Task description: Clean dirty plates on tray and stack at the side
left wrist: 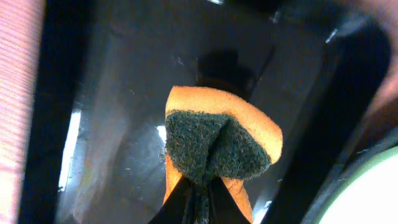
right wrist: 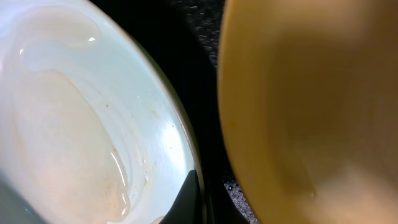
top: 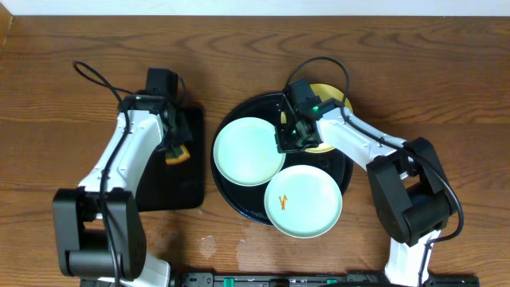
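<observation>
Left fingers (left wrist: 177, 200): clenched on orange sponge (left wrist: 217, 140), above rectangular black tray (top: 171, 190).
Right fingers (right wrist: 189, 198): pinched shut on the mint plate's rim, low between mint plate (top: 249, 151) and yellow plate (top: 331, 97).
Round tray (top: 227, 187): carries all three plates, at 9, 1 and 5 o'clock. The 5 o'clock one is the smeared plate (top: 307, 203).
We count none stacked, so we judge most of the cleaning remains.
</observation>
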`<state>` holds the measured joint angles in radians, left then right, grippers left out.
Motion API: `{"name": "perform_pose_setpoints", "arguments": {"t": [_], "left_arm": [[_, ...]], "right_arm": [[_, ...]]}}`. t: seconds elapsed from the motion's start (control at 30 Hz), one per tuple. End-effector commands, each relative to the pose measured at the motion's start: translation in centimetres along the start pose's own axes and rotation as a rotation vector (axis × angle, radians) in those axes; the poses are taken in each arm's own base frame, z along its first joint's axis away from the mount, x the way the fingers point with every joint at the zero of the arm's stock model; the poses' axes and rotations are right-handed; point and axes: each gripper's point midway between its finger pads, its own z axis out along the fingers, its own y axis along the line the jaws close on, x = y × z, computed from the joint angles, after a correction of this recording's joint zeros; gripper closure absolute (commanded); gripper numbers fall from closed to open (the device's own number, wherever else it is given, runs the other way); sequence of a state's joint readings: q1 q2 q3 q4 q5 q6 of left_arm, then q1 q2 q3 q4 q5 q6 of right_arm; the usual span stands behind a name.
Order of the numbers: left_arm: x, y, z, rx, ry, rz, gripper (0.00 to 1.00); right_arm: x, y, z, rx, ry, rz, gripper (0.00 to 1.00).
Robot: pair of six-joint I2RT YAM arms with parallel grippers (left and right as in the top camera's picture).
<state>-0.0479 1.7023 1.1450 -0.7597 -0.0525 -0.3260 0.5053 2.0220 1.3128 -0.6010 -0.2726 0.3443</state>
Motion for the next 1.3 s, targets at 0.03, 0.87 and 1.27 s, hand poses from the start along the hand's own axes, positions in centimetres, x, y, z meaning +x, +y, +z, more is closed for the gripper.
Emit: {"name": "perform_pose_setpoints", "arguments": {"t": [0.03,0.87,1.27], "left_arm": [[1.3,-0.3,1.1,0.046,0.055,0.071,0.91],[5.5,-9.4,1.3,0.389,0.144,0.22,0.92],[6.5,-9.2,3.2,0.371,0.207,0.214,0.92]], "right_arm": [[0.6,0.1,0.8,-0.024,0.029,-0.072,0.99],[0.6,3.7,-0.3,-0.273,0.055,-0.065,0.99],[0.6,3.8,-0.4,-0.277,0.053,-0.07,0.99]]}}
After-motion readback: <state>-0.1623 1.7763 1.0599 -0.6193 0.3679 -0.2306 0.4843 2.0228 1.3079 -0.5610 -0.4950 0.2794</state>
